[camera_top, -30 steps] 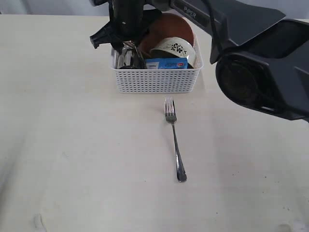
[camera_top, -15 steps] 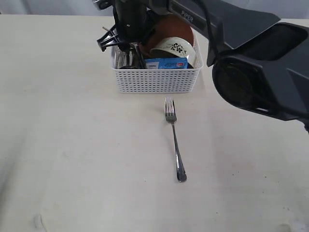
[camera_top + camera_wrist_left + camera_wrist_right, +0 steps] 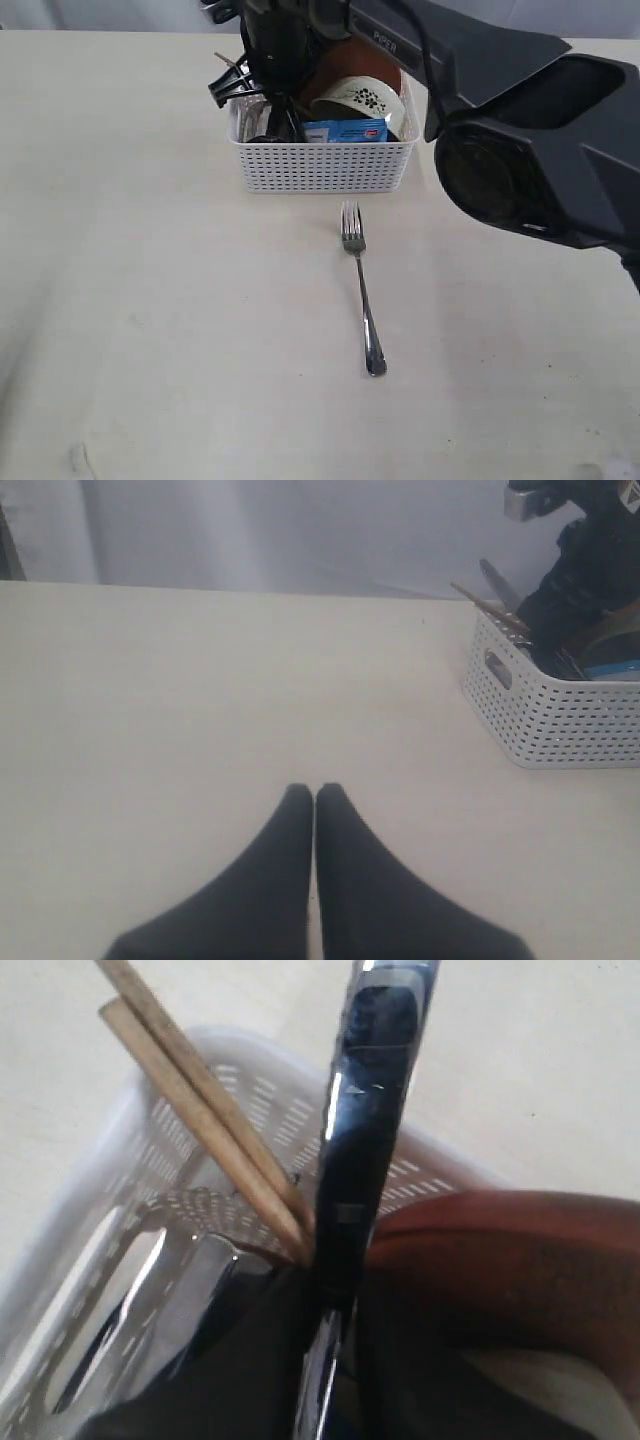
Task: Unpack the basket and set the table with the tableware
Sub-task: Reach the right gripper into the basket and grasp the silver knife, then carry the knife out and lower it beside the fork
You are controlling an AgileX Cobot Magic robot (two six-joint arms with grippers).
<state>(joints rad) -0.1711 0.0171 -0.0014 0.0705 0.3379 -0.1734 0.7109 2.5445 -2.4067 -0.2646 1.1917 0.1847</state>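
The white basket [image 3: 325, 165] stands at the far middle of the table [image 3: 150, 300]. It holds the floral bowl [image 3: 362, 98], the brown plate [image 3: 365, 55], a steel cup [image 3: 150, 1300] and two chopsticks [image 3: 200, 1110]. My right gripper [image 3: 268, 100] reaches into its left end. Its dark fingers sit on both sides of the upright steel knife [image 3: 365, 1110], shut on it. The chopsticks lean right beside the knife. A steel fork [image 3: 362, 295] lies on the table in front of the basket. My left gripper [image 3: 315, 792] is shut and empty over bare table, left of the basket [image 3: 560, 715].
A blue snack packet [image 3: 345, 131] stands against the basket's front wall. The right arm's big dark links [image 3: 530, 170] hang over the right side of the table and cover the basket's far edge.
My right gripper has dropped deeper into the basket's left end and its jaws have narrowed onto the knife. The fork and the left gripper have stayed put.
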